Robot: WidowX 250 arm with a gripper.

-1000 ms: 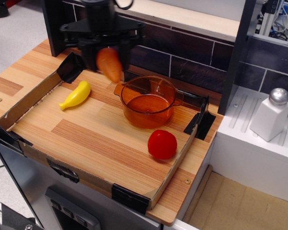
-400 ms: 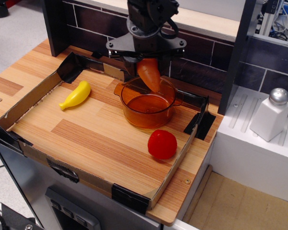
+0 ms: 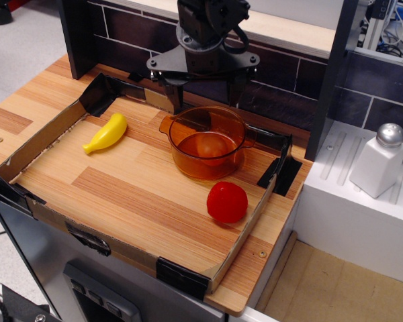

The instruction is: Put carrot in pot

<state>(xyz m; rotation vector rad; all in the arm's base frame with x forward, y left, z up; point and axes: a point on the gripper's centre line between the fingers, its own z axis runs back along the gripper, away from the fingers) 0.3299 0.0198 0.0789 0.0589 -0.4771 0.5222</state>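
The transparent amber pot (image 3: 207, 142) stands in the back middle of the cardboard-walled tray. The orange carrot (image 3: 211, 146) lies inside the pot, seen through its wall. My gripper (image 3: 205, 90) hangs just above and behind the pot's rim, its two fingers spread wide apart with nothing between them.
A yellow toy banana (image 3: 107, 133) lies at the tray's left. A red tomato (image 3: 227, 201) sits in front of the pot to the right. The tray's cardboard wall (image 3: 33, 144) rings the wooden board. A white salt shaker (image 3: 378, 159) stands on the white counter at right. A dark tiled wall is behind.
The gripper carried the carrot from the left to above the pot, then opened. The carrot dropped into the pot.
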